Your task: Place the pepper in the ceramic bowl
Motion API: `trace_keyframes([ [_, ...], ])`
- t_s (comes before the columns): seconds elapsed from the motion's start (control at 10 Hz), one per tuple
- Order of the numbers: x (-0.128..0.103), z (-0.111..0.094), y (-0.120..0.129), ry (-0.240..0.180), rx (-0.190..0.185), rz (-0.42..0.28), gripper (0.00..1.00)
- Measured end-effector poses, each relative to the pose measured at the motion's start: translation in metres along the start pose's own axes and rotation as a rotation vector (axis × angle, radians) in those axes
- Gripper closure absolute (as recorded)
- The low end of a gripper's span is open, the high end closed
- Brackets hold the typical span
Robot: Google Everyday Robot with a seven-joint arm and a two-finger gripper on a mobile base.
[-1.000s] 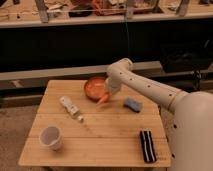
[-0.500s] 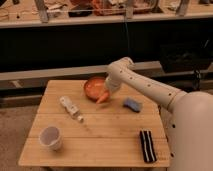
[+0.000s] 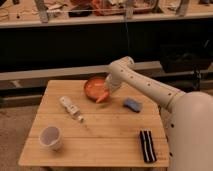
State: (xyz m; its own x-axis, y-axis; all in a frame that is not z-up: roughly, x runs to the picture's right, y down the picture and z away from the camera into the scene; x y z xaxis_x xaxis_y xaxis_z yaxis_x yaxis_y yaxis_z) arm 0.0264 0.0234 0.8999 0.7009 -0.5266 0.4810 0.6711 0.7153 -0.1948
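Observation:
The ceramic bowl [image 3: 93, 88], orange-brown and round, sits at the back middle of the wooden table [image 3: 95, 140]. The pepper [image 3: 103, 96], slim and orange, is held tilted in my gripper above the bowl's right front rim, with its lower end poking out over the table. My gripper [image 3: 108, 89] reaches down from the white arm [image 3: 145, 87] and sits right at the pepper's upper end, over the bowl's right edge. The gripper's body hides where it meets the pepper.
A white tube-like bottle [image 3: 70, 108] lies left of the bowl. A translucent white cup [image 3: 50, 137] stands at the front left. A blue sponge [image 3: 132, 104] lies right of the bowl, and a black striped object [image 3: 146, 145] is at the front right. A dark shelf runs behind the table.

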Motion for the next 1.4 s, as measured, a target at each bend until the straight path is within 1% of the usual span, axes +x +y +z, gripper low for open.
trace_keyframes([
  [0.7, 0.008, 0.002, -0.006, -0.014, 0.016, 0.008, 1.00],
  [1.4, 0.014, 0.003, -0.011, -0.025, 0.024, 0.009, 1.00],
])
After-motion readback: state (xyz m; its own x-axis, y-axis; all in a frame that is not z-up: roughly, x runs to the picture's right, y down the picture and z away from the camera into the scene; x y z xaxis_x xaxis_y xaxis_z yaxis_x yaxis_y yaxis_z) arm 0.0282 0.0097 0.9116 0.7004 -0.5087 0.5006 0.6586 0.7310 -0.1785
